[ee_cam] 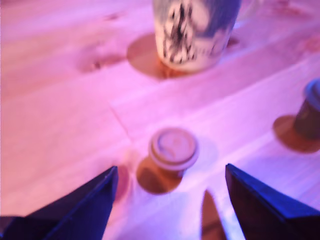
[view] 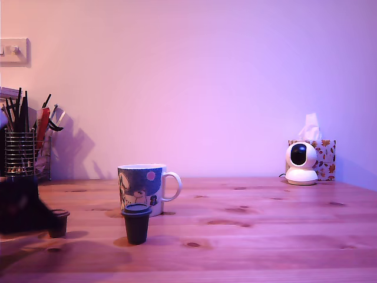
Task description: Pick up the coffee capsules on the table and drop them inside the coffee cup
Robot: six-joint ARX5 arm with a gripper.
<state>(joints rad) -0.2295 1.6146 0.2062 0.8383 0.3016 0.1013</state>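
The white coffee cup with a blue-grey cartoon picture stands on the wooden table, handle toward the exterior view's right; it also shows in the wrist view as the coffee cup. A dark capsule stands upright just in front of it, seen at the wrist view's edge as the dark capsule. A brown capsule stands at the exterior view's left. My gripper is open, its dark fingers spread on either side of the brown capsule, not touching it. The arm is a dark blur.
A wire holder of pens and tools stands at the back on the exterior view's left. A small white camera and a tissue box sit at the back right. A wall switch is high on the left.
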